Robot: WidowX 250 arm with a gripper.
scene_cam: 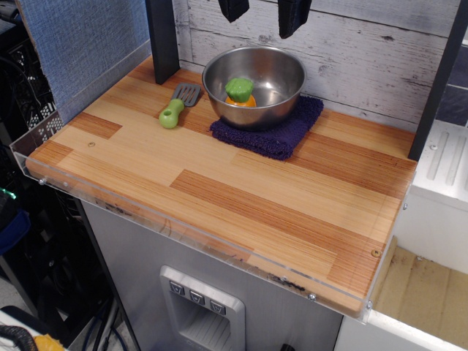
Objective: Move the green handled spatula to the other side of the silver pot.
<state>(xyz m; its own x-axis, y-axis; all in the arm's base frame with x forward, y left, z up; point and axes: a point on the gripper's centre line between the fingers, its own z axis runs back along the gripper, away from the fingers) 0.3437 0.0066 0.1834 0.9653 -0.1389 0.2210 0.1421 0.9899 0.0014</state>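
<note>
One green handled spatula [178, 104], one silver pot [254, 83], one dark purple cloth [270, 129] and one toy vegetable [240, 92] sit toward the upper middle of the wooden counter [219, 190]. The spatula lies flat just left of the pot, its dark grey slotted blade pointing up-right, its chunky light-green handle down-left. The pot rests on the cloth, with the green-topped orange vegetable inside it. At the top edge the gripper [263, 14] hangs with two dark fingers apart, holding nothing.
</note>
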